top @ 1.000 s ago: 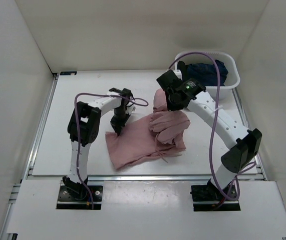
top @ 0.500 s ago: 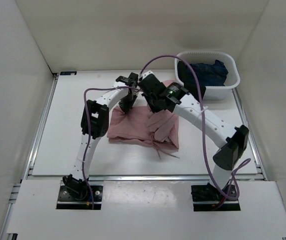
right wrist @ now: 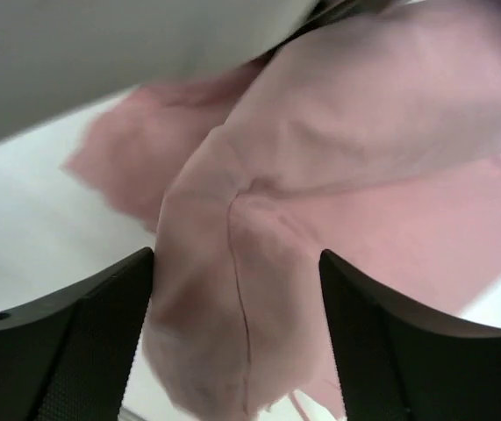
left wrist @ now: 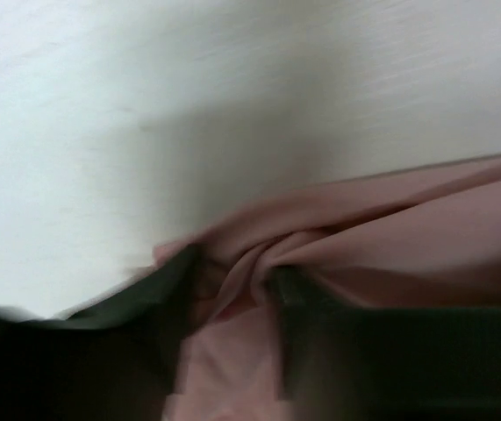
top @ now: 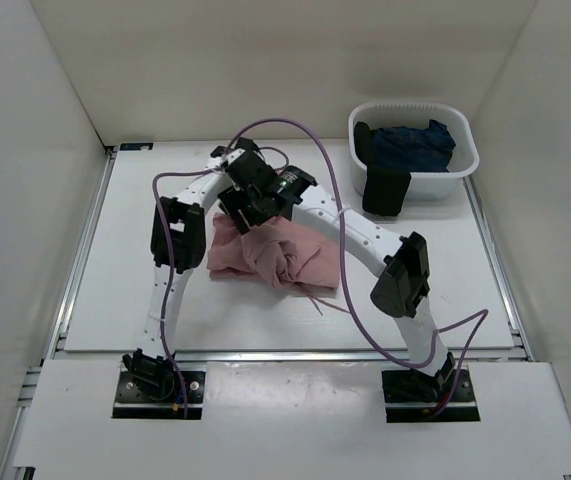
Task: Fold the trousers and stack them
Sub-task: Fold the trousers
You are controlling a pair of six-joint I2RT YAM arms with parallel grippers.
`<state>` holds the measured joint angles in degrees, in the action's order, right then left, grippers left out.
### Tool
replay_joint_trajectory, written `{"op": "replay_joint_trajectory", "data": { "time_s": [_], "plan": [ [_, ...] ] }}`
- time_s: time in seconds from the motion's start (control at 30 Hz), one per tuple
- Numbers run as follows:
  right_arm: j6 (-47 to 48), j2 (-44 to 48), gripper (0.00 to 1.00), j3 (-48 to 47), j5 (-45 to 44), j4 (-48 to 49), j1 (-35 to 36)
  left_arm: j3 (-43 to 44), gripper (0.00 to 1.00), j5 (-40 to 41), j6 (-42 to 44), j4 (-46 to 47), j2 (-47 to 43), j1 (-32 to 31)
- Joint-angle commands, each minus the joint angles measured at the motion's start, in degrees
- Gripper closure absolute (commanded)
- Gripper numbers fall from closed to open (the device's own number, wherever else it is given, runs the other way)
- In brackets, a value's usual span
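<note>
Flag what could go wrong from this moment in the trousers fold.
1. The trousers lie bunched and creased rather than flat, so the next fold may come out lopsided.
2. Cloth is gathered between the left gripper's fingers; pulling away could drag the fold open.
3. Both grippers crowd the same far edge of the cloth, the right gripper open over it; they might knock together when they move off.

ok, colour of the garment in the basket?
The garment is dark navy; top external view shows it best.
</note>
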<state>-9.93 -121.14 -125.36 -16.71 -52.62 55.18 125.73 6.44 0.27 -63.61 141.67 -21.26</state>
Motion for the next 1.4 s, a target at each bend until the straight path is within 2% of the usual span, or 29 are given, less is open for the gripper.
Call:
{"op": "replay_joint_trajectory", "data": {
  "time_s": [0.0, 0.03, 0.17, 0.2, 0.33, 0.43, 0.57, 0.6, 0.7, 0.77, 0.9, 0.93, 1.0, 1.07, 1.1, 1.2, 1.27, 1.37],
  "plan": [
    [1.06, -0.95, 0.19, -2.44, 11.86, 3.57, 1.42, -0.58, 0.4, 4.27, -0.27, 2.88, 0.28, 2.52],
    [1.75, 1.06, 0.18, -0.08, 12.66, 5.67, 1.95, -0.58, 0.2, 4.89, -0.27, 2.88, -0.68, 3.32],
    [2.99, 6.87, 0.15, 4.32, 13.28, 8.49, 2.57, -1.1, 0.01, 9.99, -0.27, 2.88, -4.55, 7.89],
    [2.99, 8.36, 0.15, 5.9, 13.28, 9.2, 2.57, -1.1, 0.0, 10.96, -0.27, 3.58, -5.69, 8.85],
    [1.77, 18.73, 0.23, 18.62, 10.83, 15.51, 2.57, -1.1, 0.0, 15.08, -0.27, 4.81, -12.01, 12.28],
    [-0.87, 24.45, 0.36, 26.27, 8.28, 19.21, 1.17, -1.63, 0.0, 15.62, -0.27, 5.95, -15.88, 12.29],
    [-4.74, 26.48, 0.62, 31.92, 8.27, 20.45, -1.81, -1.1, 0.0, 16.33, -0.27, 5.96, -18.7, 11.07],
    [-6.05, 25.61, 0.75, 32.72, 8.27, 21.32, -2.52, -1.1, 0.0, 16.33, -0.27, 5.96, -18.71, 11.06],
    [-7.9, 23.5, 0.91, 36.76, 9.41, 25.89, -5.77, -0.05, 0.0, 17.99, -0.27, 6.57, -19.32, 11.06],
    [-9.48, 20.97, 0.94, 37.47, 12.64, 29.75, -8.32, 1.17, 0.0, 22.46, -0.27, 6.57, -20.55, 11.06],
    [-11.15, 15.33, 1.0, 33.97, 18.1, 31.0, -10.35, 0.66, 0.0, 23.97, -0.27, 7.89, -25.55, 11.06],
    [-11.16, 13.49, 1.0, 33.35, 19.94, 31.0, -10.35, 0.13, 0.0, 22.93, -0.27, 7.89, -26.78, 10.45],
    [-11.16, 11.9, 1.0, 32.82, 21.89, 32.31, -10.35, -5.56, 0.0, 16.53, -0.27, 7.89, -30.82, 10.45],
    [-11.16, 9.35, 1.0, 32.81, 23.47, 32.32, -10.88, -12.14, 0.0, 13.61, -0.27, 8.59, -32.76, 9.92],
    [-11.16, 8.48, 1.0, 32.81, 24.09, 32.32, -10.88, -18.88, 0.0, 14.3, -0.27, 9.38, -32.77, 9.92],
    [-12.3, 6.45, 1.0, 36.57, 26.37, 32.49, -12.02, -28.14, 0.07, 14.31, -0.27, 11.48, -30.05, 12.28],
    [-13.96, 6.44, 1.0, 39.21, 28.22, 33.72, -12.02, -29.14, 0.07, 16.06, -0.27, 14.83, -27.42, 12.91],
    [-14.68, 7.58, 1.0, 41.78, 30.33, 35.48, -12.02, -23.01, 0.07, 16.68, -0.27, 14.84, -20.74, 13.61]
  ]
}}
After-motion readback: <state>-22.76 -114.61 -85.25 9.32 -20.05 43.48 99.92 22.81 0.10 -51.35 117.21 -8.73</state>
